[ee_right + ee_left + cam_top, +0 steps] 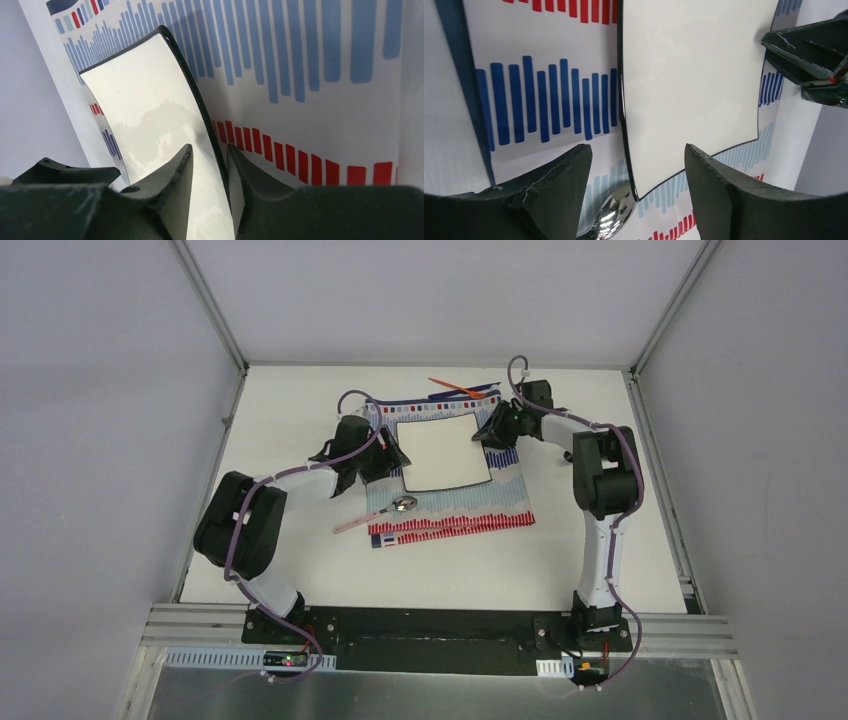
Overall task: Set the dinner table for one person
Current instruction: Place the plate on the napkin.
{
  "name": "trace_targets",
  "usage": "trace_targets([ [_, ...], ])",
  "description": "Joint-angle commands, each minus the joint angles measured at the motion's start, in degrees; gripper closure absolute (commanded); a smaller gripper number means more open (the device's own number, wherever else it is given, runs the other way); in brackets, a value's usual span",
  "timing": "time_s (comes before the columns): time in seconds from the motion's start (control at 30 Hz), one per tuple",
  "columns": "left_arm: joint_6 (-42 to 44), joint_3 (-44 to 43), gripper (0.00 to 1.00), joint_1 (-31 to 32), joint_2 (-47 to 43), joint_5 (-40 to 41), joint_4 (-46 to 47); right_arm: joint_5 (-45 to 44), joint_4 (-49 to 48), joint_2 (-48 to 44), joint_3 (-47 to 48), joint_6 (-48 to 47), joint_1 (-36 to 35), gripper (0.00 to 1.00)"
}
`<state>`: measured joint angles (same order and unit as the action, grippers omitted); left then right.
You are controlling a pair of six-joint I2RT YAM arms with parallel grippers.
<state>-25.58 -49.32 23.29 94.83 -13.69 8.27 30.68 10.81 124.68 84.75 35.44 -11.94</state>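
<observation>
Though the left hand [638, 155] gapes open, whether the right hand [210, 150] grips is unclear, so retreating could drag the plate [694, 75]

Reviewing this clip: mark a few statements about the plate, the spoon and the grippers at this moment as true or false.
1. The white square plate lies on the striped cloth, not straight on the dinner table. True.
2. The spoon lies on the plate. False: it lies beside the plate's near-left corner, with its bowl on the cloth.
3. The left gripper has its jaws open. True.
4. Both grippers are at the same edge of the plate. False: the left gripper is at its left edge and the right gripper at its right edge.
5. A thin orange item lies at the cloth's far edge. True.
</observation>
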Motion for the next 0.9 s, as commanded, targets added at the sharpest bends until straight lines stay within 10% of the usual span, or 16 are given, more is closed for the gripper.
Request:
trace_targets([
  [0.0, 3.3, -2.3, 0.31, 0.4, -1.9, 5.1, -2.8, -0.5, 1.9, -4.5, 4.3, -1.7, -1.2, 0.67],
  [0.13, 3.6, -4.1, 0.39, 0.4, 0.6, 5.0, -2.8, -4.6, 5.9, -5.6, 5.9, -4.7, -1.1, 0.67],
  [0.27, 3.7, -5.4, 0.78, 0.4, 3.4, 5.2, -2.0, -8.2, 9.6, -5.9, 8.3, -8.0, -1.1, 0.71],
  [0.43, 3.7, -6.8, 0.97, 0.4, 5.8, 4.7, -1.8, -10.8, 11.0, -5.4, 9.8, -9.2, -0.6, 0.74],
  [0.63, 4.0, -7.0, 1.0, 0.4, 7.2, 5.0, -1.6, -10.8, 13.1, -2.0, 13.4, -9.5, -0.2, 0.98],
  [0.87, 4.4, -6.5, 1.0, 0.3, 8.4, 5.0, -0.9, -11.3, 12.9, 2.0, 14.6, -9.5, -0.2, 1.0],
])
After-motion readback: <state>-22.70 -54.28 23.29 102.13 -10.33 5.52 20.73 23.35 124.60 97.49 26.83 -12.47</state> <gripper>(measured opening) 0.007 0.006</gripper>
